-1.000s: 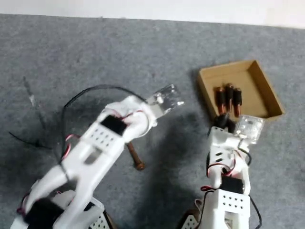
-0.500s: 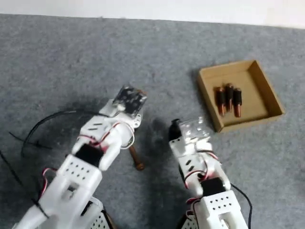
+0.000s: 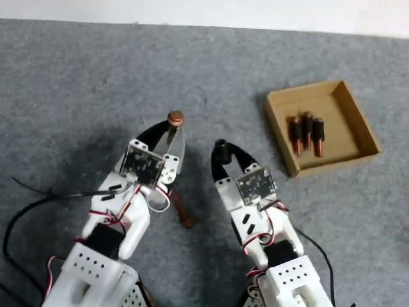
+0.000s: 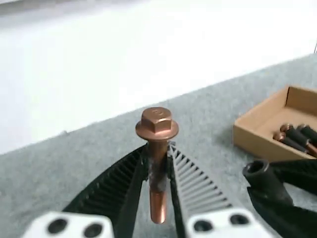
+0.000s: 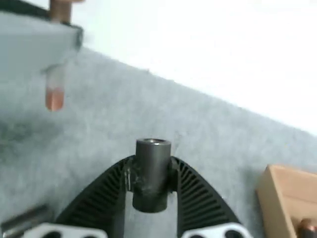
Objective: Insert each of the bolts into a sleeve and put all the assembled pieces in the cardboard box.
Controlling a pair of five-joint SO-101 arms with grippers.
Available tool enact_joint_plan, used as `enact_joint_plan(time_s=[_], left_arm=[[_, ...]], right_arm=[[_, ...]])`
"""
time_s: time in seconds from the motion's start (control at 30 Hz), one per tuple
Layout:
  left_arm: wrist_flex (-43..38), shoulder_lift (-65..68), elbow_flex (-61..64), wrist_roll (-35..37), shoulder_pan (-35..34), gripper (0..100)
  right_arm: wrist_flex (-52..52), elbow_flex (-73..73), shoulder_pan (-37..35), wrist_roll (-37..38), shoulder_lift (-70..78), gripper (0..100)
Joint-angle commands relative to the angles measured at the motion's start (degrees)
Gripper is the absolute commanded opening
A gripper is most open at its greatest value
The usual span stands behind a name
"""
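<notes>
My right arm has swung inward: my left gripper, pinching an upright bolt, now sits beside my right gripper, clamped around a black sleeve. Nearer me than the left gripper a spare bolt lies on the grey carpet; beyond the right, the cardboard box holds three assembled pieces, white wall behind.

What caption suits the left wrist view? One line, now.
Left pincer grips a copper hex bolt, head up, beside the black sleeve in the right pincer; cardboard box beyond.
</notes>
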Motion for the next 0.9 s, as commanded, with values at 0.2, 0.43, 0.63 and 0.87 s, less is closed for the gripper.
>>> enact_joint_plan(time_s=[0.2, 0.43, 0.63, 0.87], left_arm=[[-1.76, -5.93, -0.75, 15.38, -0.92, 1], [-1.76, -5.93, -0.84, 17.05, -0.4, 1], [-2.9, -6.02, -0.57, 18.64, -0.4, 1], [-8.09, -6.02, 4.18, 43.87, -0.92, 1]], right_arm=[[-3.56, 5.67, -5.05, 0.88, -0.92, 0.5], [-3.56, 5.67, -5.76, 0.88, -0.92, 0.5], [-3.56, 5.67, -5.67, 0.97, -0.92, 0.5], [-3.38, 5.67, -5.85, 0.97, -0.75, 0.5]])
